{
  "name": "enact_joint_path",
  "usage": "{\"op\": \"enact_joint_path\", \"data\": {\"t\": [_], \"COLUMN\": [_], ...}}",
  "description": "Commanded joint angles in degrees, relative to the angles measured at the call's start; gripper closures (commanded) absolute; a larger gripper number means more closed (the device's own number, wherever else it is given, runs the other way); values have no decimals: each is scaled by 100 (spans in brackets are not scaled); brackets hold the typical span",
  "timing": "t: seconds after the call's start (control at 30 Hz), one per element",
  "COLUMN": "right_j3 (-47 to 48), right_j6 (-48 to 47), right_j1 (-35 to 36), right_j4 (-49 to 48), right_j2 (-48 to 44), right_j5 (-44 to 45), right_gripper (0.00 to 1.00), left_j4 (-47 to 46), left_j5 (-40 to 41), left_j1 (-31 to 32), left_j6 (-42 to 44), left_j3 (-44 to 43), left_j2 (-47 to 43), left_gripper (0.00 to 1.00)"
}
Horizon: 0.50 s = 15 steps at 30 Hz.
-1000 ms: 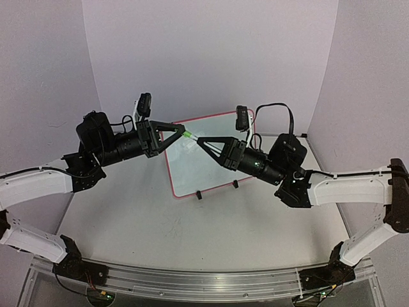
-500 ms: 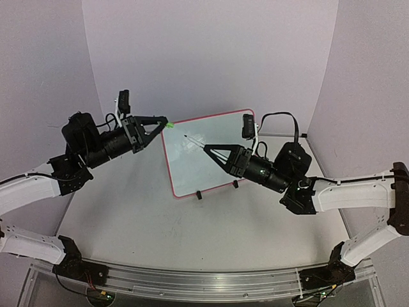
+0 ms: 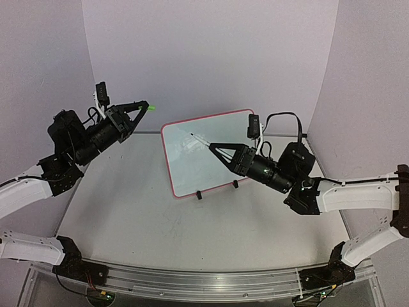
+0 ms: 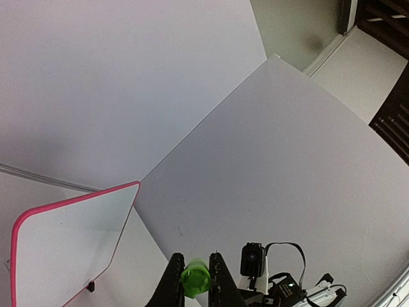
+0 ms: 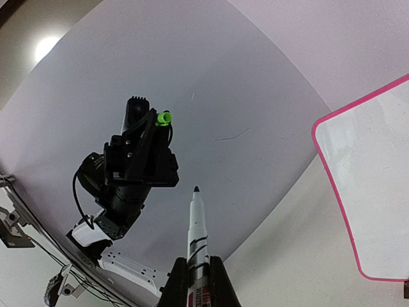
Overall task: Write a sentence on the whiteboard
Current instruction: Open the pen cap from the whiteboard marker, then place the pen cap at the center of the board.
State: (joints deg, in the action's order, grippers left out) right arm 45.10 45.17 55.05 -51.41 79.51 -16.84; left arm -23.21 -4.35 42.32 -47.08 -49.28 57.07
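On the table (image 3: pixel 140 220), whiteboard (image 3: pixel 206 157) (landscape, leaning)

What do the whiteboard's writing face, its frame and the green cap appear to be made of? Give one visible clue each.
The whiteboard face: smooth white coating, perhaps melamine or painted steel; it has a faint sheen. The frame: pink-red, probably moulded plastic, given its even colour and rounded corners. The green cap: bright opaque plastic, seemingly moulded, slightly shiny.
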Motion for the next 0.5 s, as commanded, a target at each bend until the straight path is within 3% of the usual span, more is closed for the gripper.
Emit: {"op": "enact_joint_path", "data": {"t": [0.0,0.2,0.33,0.47], "right_j3": [147,554,491,304], "right_j6": [-548,-1611,-2089,-2128], "right_j1": [19,16,-78,-410], "right_j4": [1044,3863,4811,5099], "right_j2": [-591,-1465,-1948,-2147], "right_j5": [360,1324,1873,1789], "right_gripper": [100,100,100,100], "left_j4": [1266,3374,3549,3333], "left_j5": [-52,-73,-39,-442], "left_j1": [-38,-40,-40,-40], "left_j6": [347,449,324,121], "left_j3": [-93,269,949,1252], "left_j2": [-69,90,259,755], "left_gripper": [100,100,100,100]}}
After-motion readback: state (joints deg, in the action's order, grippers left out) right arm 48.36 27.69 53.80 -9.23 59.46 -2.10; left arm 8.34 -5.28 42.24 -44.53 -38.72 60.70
